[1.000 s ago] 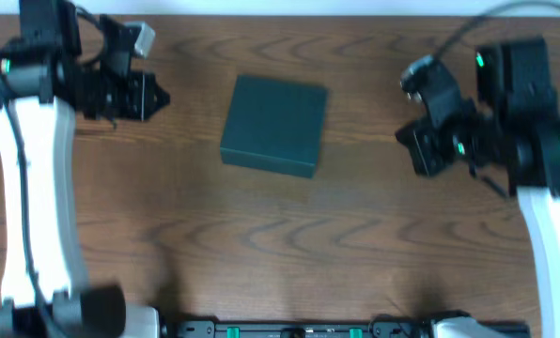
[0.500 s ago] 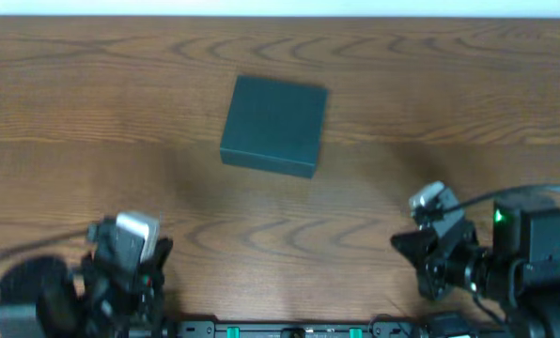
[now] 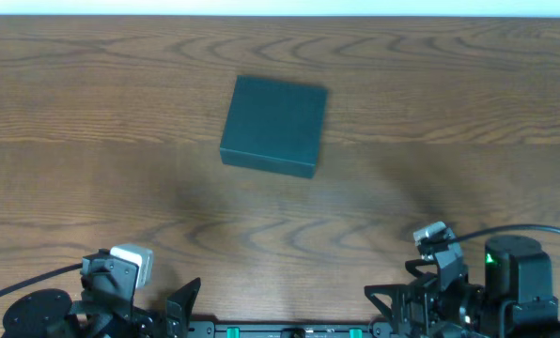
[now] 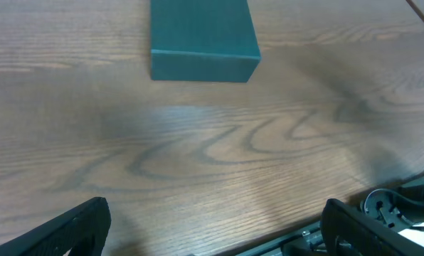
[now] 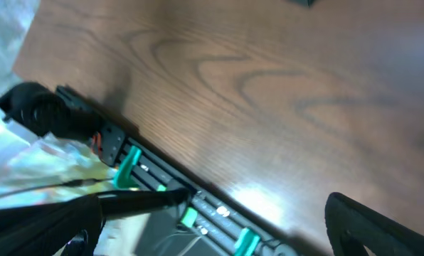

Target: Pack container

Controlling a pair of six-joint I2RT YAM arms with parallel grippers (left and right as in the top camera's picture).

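The container (image 3: 273, 127) is a dark greenish-black box lying closed on the wooden table, a little back from the middle. In the left wrist view the container (image 4: 201, 35) sits at the top, far ahead of my fingers. My left gripper (image 3: 172, 314) hangs low at the front left edge of the table. Its jaws (image 4: 215, 235) are open and wide apart, with only bare wood between them. At the front right edge my right gripper (image 3: 393, 314) is also open (image 5: 212, 227), over the table's front edge, and holds nothing. Both are far from the container.
A black rail with green clips (image 3: 289, 330) runs along the table's front edge, and in the right wrist view this rail (image 5: 162, 192) lies between my right fingers. Shiny crinkled material (image 5: 27, 171) lies beyond that edge. The wooden table (image 3: 430, 113) stretches around the container.
Both arms have swung from the back left and back right of the table down to its front edge. Both grippers have gone from shut to open. The container has not moved.
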